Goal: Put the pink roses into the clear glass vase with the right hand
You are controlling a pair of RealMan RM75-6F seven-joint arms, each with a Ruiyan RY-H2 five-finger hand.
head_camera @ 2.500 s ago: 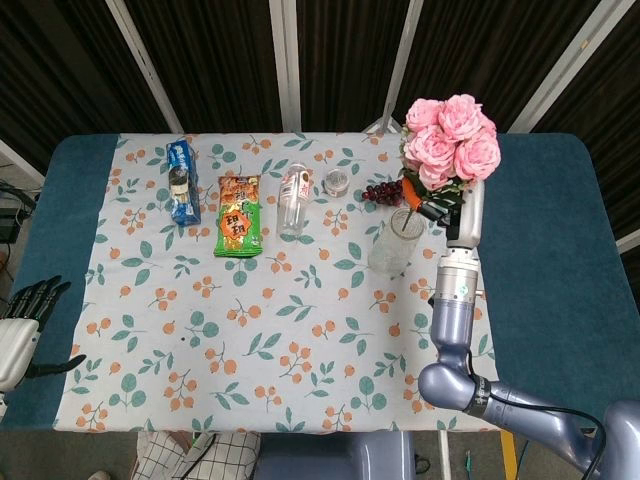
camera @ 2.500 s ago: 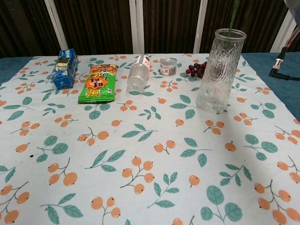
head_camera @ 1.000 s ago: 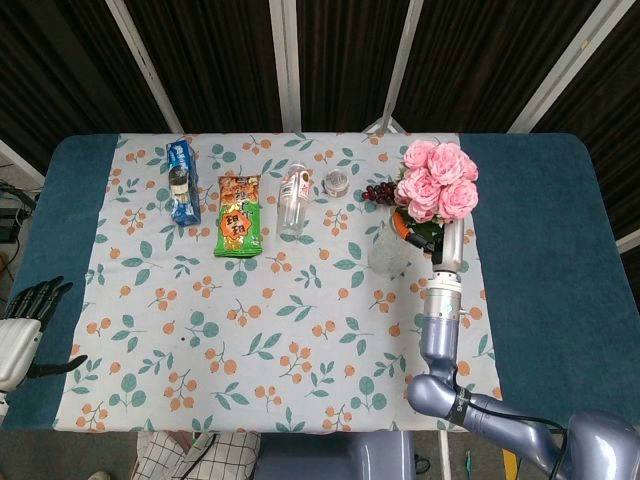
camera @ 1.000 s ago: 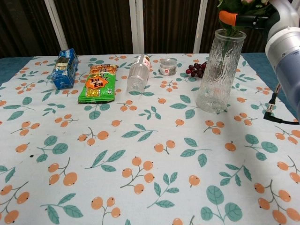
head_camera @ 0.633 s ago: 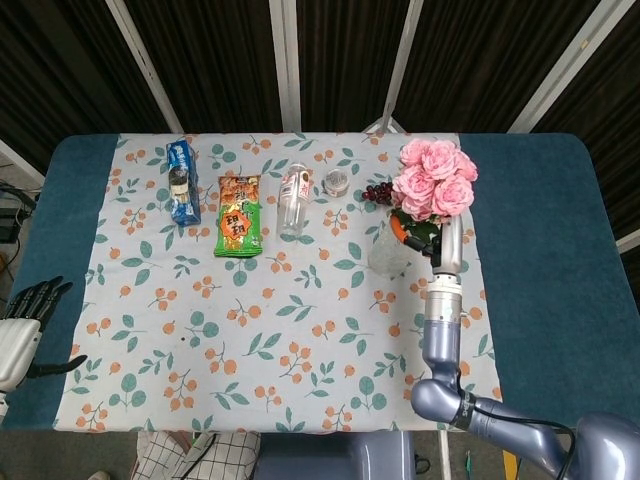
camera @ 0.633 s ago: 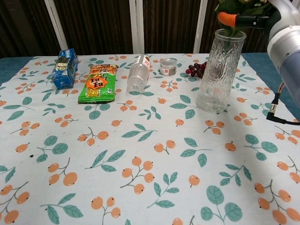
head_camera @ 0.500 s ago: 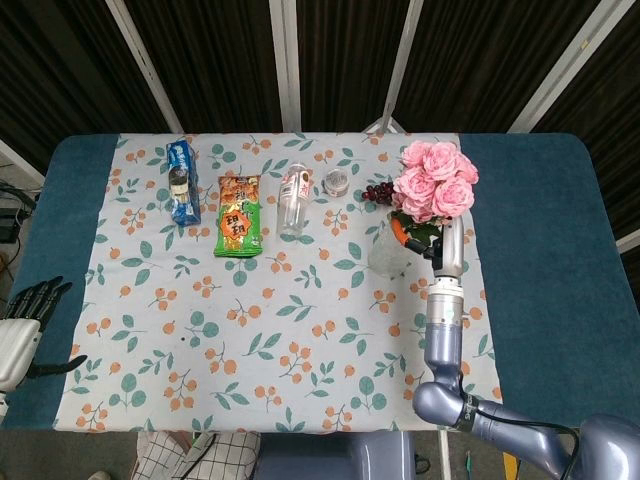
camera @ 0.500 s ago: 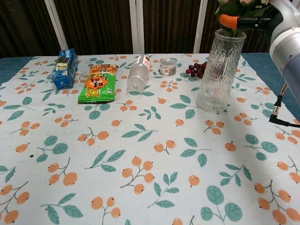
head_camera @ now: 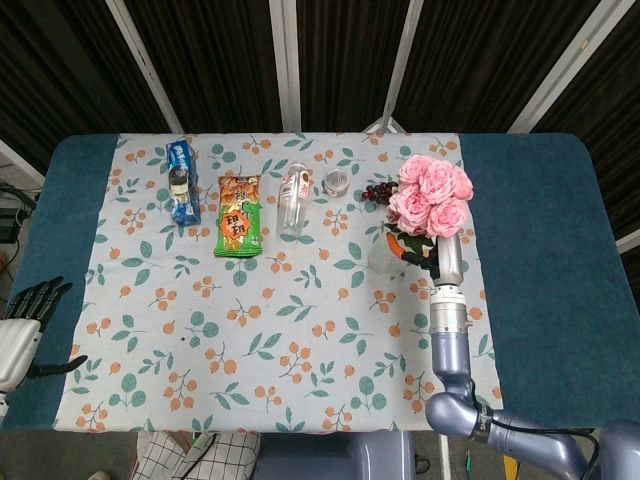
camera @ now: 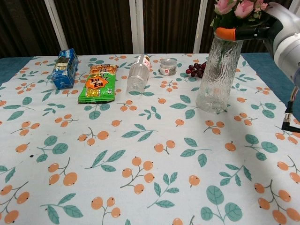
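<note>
The pink roses [head_camera: 431, 195] stand over the clear glass vase [camera: 216, 75], their stems down inside it and the blooms [camera: 238, 8] just above the rim. My right hand [head_camera: 424, 252] grips the bunch right at the vase mouth, orange fingertips [camera: 226, 33] level with the rim. The vase [head_camera: 388, 252] stands upright on the right side of the tablecloth. My left hand [head_camera: 22, 325] rests by the table's left edge, fingers apart, holding nothing.
Along the back of the floral cloth lie a blue box [head_camera: 180, 181], a green snack bag [head_camera: 238, 216], a clear plastic bottle [head_camera: 293, 200], a small tin [head_camera: 337, 182] and dark grapes [head_camera: 379, 191] just behind the vase.
My right hand has lowered the roses: the blooms dropped toward the vase rim and the stems slid further into the glass. The left hand stayed still.
</note>
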